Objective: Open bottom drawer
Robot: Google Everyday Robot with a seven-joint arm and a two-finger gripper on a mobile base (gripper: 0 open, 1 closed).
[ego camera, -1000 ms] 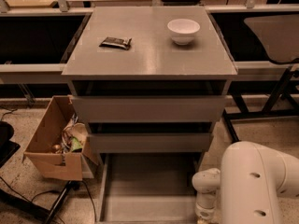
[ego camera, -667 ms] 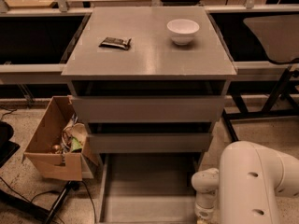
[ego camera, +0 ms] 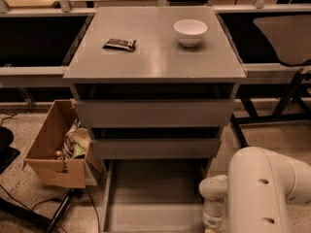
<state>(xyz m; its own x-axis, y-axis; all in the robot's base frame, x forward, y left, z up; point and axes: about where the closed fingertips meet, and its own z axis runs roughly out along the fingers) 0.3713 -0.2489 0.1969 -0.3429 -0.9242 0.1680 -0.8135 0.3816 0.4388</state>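
Observation:
The grey cabinet (ego camera: 155, 47) has three drawers. The bottom drawer (ego camera: 155, 193) is pulled far out toward me, and its plain grey tray interior shows, with nothing in it. Its front edge (ego camera: 155, 222) lies at the bottom of the view. The top drawer front (ego camera: 153, 113) and the middle drawer front (ego camera: 155, 148) stand a little out. My white arm (ego camera: 267, 193) fills the lower right corner. The gripper (ego camera: 212, 223) reaches down at the drawer's right front corner, and its fingertips are cut off by the frame's edge.
A white bowl (ego camera: 190, 32) and a dark snack packet (ego camera: 119, 44) lie on the cabinet top. An open cardboard box (ego camera: 58, 152) of trash stands on the floor to the left. Cables run near it. Desks flank both sides, and a chair (ego camera: 286, 38) stands at right.

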